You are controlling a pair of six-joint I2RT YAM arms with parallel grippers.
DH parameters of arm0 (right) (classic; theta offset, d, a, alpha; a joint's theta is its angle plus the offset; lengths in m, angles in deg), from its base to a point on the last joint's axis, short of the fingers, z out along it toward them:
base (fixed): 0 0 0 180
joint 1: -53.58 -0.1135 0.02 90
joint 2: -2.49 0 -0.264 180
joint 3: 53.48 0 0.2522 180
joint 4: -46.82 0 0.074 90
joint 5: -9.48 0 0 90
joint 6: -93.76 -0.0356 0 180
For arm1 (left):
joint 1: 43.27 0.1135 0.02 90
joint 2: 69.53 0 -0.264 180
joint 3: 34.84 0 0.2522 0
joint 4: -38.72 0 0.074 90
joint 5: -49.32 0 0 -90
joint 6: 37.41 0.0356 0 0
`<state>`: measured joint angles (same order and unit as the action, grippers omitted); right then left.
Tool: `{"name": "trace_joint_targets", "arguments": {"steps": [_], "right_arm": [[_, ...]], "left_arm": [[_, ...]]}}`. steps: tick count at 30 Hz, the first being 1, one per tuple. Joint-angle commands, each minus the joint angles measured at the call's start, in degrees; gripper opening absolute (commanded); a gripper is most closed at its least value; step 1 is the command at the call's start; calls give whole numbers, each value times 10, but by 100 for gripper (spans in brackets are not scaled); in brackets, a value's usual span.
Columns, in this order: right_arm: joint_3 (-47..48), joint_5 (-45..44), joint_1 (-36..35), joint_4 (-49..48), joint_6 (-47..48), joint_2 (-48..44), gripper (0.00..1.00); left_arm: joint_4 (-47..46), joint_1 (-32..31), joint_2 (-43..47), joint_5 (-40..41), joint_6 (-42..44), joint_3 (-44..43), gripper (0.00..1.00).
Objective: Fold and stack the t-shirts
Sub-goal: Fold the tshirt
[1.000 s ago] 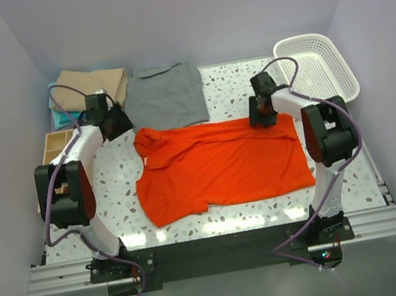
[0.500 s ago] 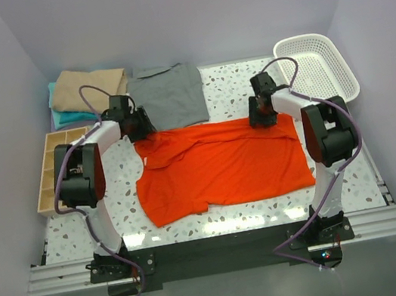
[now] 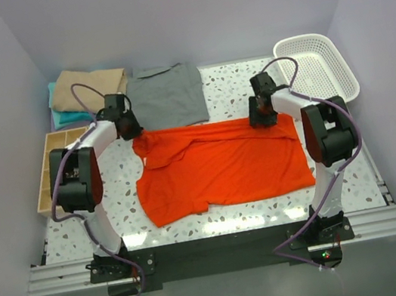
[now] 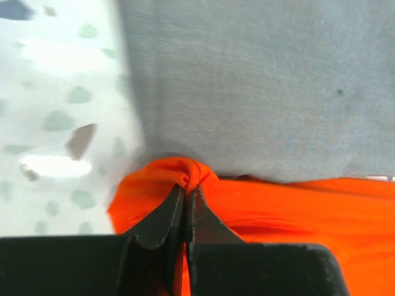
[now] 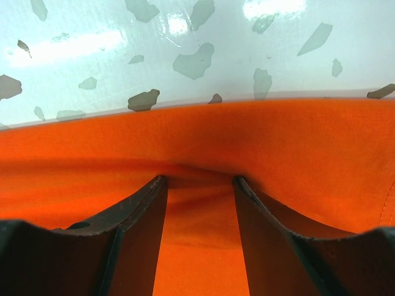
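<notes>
Orange shirt (image 3: pixel 220 163) is spread long-ways left to right on the bench (image 3: pixel 237 87), left pincer (image 4: pixel 187 190) pinching its far-left corner, right pincer (image 5: pixel 199 180) gaping over the far-right edge, not clamped yet.

teal shirt (image 3: pixel 62 118): mostly under tan shirt (image 3: pixel 87 87) | wooden tray (image 3: pixel 46 178): partly behind left arm (image 3: pixel 81 180) | grey shirt (image 4: pixel 247 80): wholly in view

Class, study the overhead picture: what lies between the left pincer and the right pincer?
The far edge of the orange-red t-shirt runs from the left pincer to the right pincer, seen in the top view.
</notes>
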<state>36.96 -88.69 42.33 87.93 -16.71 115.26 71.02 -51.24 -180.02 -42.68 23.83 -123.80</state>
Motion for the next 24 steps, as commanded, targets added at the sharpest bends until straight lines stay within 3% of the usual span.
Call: {"name": "trace_joint_targets", "arguments": {"steps": [1,7,9,11,12,14,18,22,24], "right_arm": [[-21,-40,9,30,7,23,52],[-16,-40,10,32,7,27,52],[-15,-39,10,33,8,28,52],[-15,-40,10,33,7,28,52],[-14,-39,10,33,7,29,52],[-13,-40,10,35,7,30,52],[-14,-38,11,34,6,29,52],[-12,-38,11,33,6,30,52],[-10,-36,10,32,8,31,52]], "left_arm": [[-24,57,101,96,7,36,0],[-13,74,138,141,2,43,4],[-13,74,136,142,0,44,14],[-7,74,136,147,-4,43,18],[-7,74,133,146,-4,43,33],[5,74,129,161,-9,37,45],[18,76,141,198,-6,39,54],[-26,76,151,114,-2,55,54],[-70,75,150,33,-3,70,54]]}}
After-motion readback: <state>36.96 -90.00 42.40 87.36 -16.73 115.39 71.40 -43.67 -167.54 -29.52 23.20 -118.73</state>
